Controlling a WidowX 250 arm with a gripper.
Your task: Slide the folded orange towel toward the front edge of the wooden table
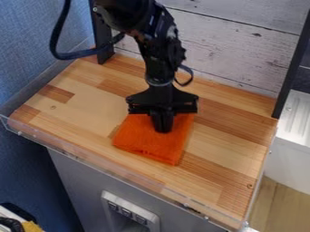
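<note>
Pincer (162, 128) pointing straight down at the center of the frame, over the upper part of the orange cloth (145, 140); whether it is apart, together or clamped on the fabric, I cannot tell. Largest of all is the wooden tabletop (224, 140), a patchwork of pale and reddish-brown strips spread across the middle of the frame, with a low clear rim (109, 168) along its front edge. Behind it, a wall of whitewashed planks (236, 50) fills the upper right, while a textured blue surface (30, 54) covers the left side. Below the tabletop stands a gray base (72, 181). At the right edge sits a white unit (290, 158) with a ribbed top, above a strip of wood-look floor (275, 204) in the lower right. The black arm (160, 59) comes down from the top edge, left of center, with a thick dark cable (55, 36) looping out at upper left. Two black uprights flank the planks, one at upper left (103, 41), one at right (292, 72). The cloth lies flat and folded at the middle of the frame. Smaller are a pale switch panel (130, 212) at bottom center and a yellow item (31, 227) in the lower left corner.
</note>
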